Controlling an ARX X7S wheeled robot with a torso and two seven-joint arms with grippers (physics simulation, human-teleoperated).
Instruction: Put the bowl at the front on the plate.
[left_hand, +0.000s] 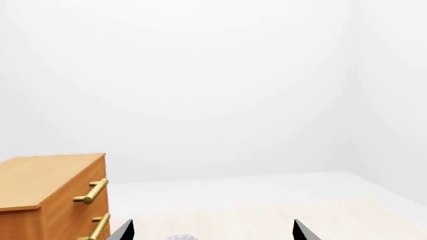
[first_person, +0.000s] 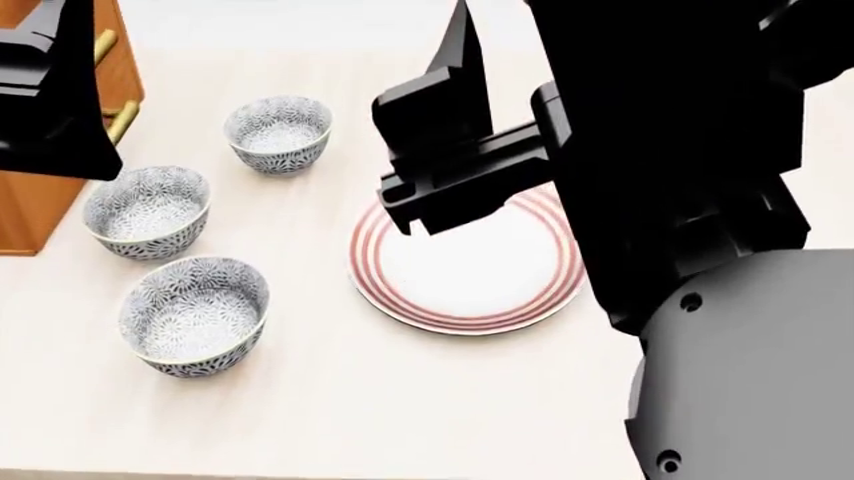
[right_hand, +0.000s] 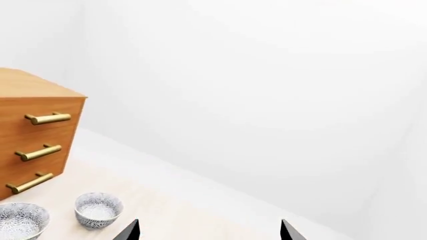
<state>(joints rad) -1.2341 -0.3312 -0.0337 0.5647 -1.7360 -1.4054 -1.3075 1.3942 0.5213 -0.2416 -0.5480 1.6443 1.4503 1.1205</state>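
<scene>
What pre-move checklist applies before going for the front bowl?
1. Target picked: front bowl, nearest of three on the table. Ok.
2. Bowl upright, empty, apart from the middle bowl. Ok.
3. Plate has nothing lying on it, though the right arm hangs over its far side. Ok.
4. Left gripper open, fingertips spread, holding nothing. Ok.
5. Right gripper open, holding nothing. Ok.
6. Left gripper lined up over the front bowl: cannot tell, only a bit of patterned rim shows in its wrist view.

No readable text, labels or numbers anywhere — none
</scene>
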